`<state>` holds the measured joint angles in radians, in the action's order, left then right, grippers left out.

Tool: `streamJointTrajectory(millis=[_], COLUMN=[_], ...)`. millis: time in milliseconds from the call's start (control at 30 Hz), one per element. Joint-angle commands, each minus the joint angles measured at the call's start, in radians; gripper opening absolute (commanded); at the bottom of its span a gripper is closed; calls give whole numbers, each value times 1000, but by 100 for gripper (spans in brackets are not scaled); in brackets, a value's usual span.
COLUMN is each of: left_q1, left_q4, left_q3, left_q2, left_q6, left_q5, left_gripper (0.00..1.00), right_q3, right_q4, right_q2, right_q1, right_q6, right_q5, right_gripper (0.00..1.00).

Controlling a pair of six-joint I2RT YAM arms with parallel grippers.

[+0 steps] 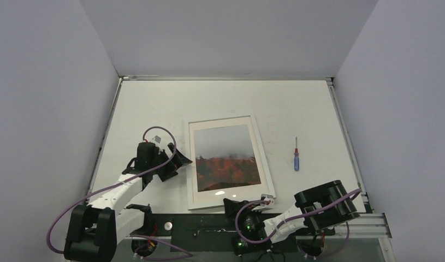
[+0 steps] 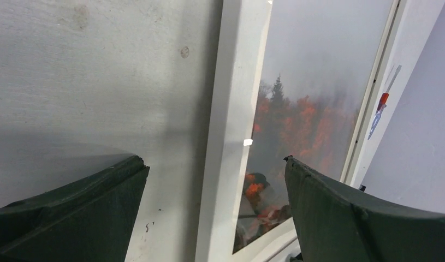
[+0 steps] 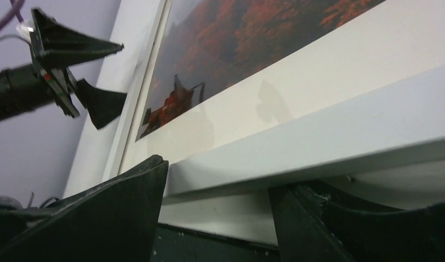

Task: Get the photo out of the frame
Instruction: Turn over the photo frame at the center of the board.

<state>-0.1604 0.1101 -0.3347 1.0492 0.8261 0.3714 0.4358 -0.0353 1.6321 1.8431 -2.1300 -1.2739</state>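
Note:
The frame (image 1: 225, 197) lies front up on the white table, with the photo (image 1: 226, 158) of grey sky and orange trees inside it. My left gripper (image 1: 179, 162) is open at the frame's left border; in the left wrist view (image 2: 214, 161) its jaws straddle the white border strip (image 2: 233, 109) beside the photo (image 2: 307, 109). My right gripper (image 1: 250, 203) is open at the middle of the frame's near edge. In the right wrist view (image 3: 217, 177) one finger sits under the frame strip (image 3: 318, 136) and the other beside it. The photo (image 3: 253, 33) shows above.
A small red-and-blue screwdriver (image 1: 296, 158) lies on the table (image 1: 154, 109) to the right of the frame; it also shows in the left wrist view (image 2: 379, 112). The left gripper (image 3: 122, 71) shows in the right wrist view. Grey walls enclose the table.

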Motion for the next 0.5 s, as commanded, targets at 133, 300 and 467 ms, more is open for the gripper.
streamJointTrajectory(millis=[133, 300, 467], left_q1=[-9, -9, -12], left_q4=[12, 34, 32], left_q3=[-41, -60, -58], left_q2=[40, 46, 47], left_q6=[-52, -69, -75], left_q5=[-14, -26, -23], left_gripper=[97, 97, 97], right_q3=[133, 268, 464], right_q4=[-516, -804, -1105], right_q2=[-101, -149, -236], right_q1=[142, 247, 196], right_q6=[-564, -548, -189], right_q5=[-39, -60, -169], right_gripper=[74, 74, 80])
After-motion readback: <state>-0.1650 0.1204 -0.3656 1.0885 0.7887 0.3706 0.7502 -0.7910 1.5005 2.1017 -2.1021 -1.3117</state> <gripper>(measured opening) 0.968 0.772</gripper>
